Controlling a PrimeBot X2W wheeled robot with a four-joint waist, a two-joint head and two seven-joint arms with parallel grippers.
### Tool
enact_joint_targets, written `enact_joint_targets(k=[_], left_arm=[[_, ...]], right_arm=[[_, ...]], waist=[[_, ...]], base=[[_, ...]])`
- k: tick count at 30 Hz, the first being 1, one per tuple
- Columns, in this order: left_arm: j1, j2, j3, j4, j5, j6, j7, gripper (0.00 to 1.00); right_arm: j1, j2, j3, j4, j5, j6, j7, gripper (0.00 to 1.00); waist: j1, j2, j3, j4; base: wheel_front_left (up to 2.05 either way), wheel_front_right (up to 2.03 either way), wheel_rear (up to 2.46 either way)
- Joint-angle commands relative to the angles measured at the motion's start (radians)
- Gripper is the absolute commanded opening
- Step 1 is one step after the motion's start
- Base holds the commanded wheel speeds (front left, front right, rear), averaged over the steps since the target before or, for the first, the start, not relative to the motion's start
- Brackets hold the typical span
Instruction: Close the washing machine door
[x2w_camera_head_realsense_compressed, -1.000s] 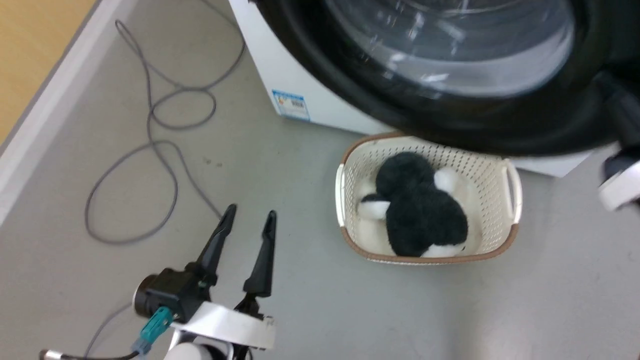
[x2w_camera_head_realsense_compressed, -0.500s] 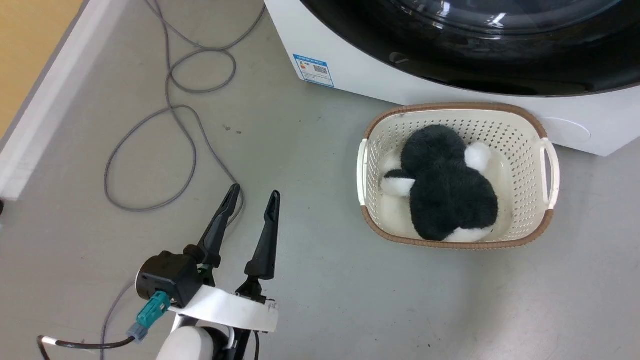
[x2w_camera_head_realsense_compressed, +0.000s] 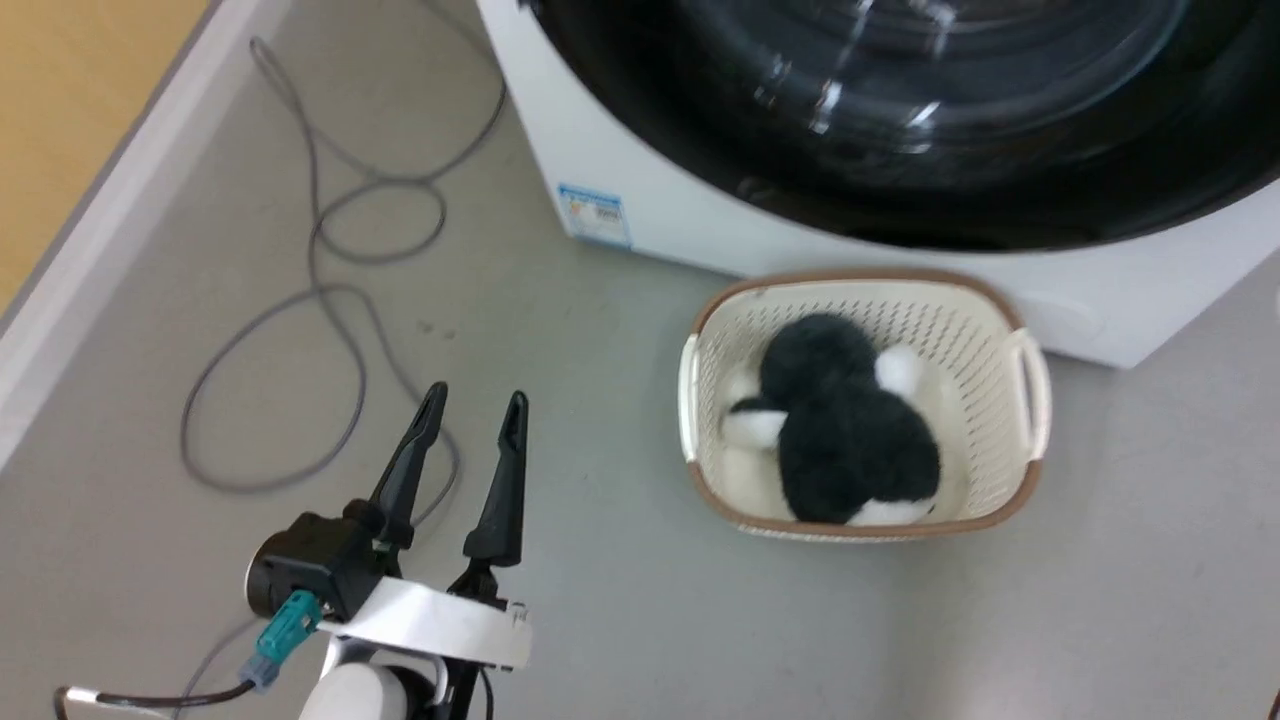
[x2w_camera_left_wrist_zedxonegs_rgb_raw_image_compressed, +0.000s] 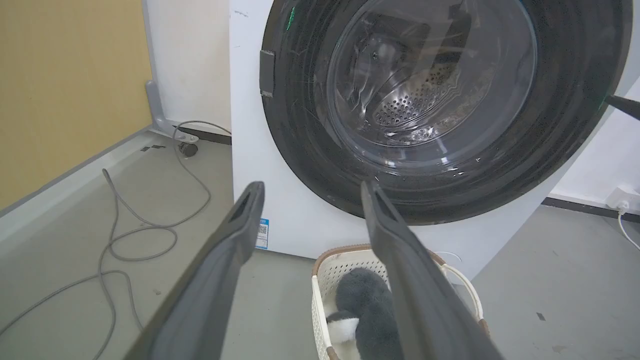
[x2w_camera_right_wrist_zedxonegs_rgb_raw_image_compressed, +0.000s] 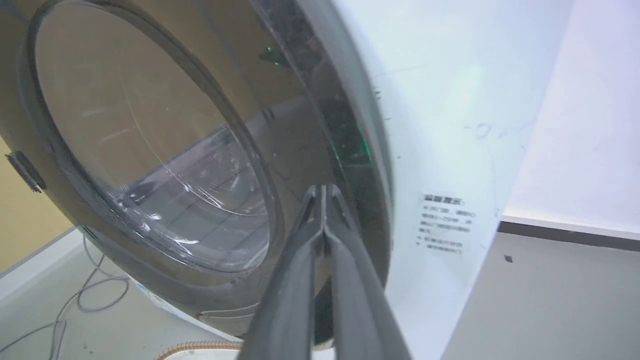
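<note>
You'll see a cream basket (x2w_camera_head_realsense_compressed: 686, 400) on the grey floor (x2w_camera_head_realsense_compressed: 620, 620), with a black-and-white plush (x2w_camera_head_realsense_compressed: 850, 440) lying in it. To its left, a grey cable (x2w_camera_head_realsense_compressed: 185, 430) loops loosely over the floor, near the pale skirting (x2w_camera_head_realsense_compressed: 120, 215) below a yellow wall (x2w_camera_head_realsense_compressed: 60, 100).

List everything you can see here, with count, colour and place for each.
white front-loading washing machine: one, white, on grey floor
round black glass-centred washing machine door: one, black, on the machine's front
small label: one, blue, low on machine's front
perforated plastic basket: one, cream with brown rim, before the machine
fluffy plush toy: one, black and white, inside the basket
loose cable: one, grey, looped on floor left of machine
left gripper: one, dark, open above floor
right gripper: one, dark, shut, near door's rim
</note>
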Motion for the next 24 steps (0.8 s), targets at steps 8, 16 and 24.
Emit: enact_joint_targets(k=[8, 16, 24], left_arm=[[0.062, 0.0, 0.03, 0.019, 0.05, -0.004, -0.004, 1.0], [0.119, 0.0, 0.076, 0.018, 0.068, -0.003, -0.004, 1.0], [0.164, 0.0, 0.087, 0.043, 0.078, -0.002, -0.004, 1.0]], right_arm=[[0.28, 0.099, -0.031, -0.16, -0.033, -0.001, -0.06, 0.0], [0.569, 0.21, -0.153, -0.434, -0.098, -0.001, -0.062, 0.0], [0.778, 0.354, -0.229, -0.604, -0.186, -0.001, -0.033, 1.0]], waist=[[-0.0001, 0.0, -0.172, -0.096], [-0.0001, 0.0, -0.248, -0.155], [-0.0001, 0.0, -0.288, -0.192]], base=[[0.0, 0.0, 0.0], [0.0, 0.0, 0.0], [0.0, 0.0, 0.0]])
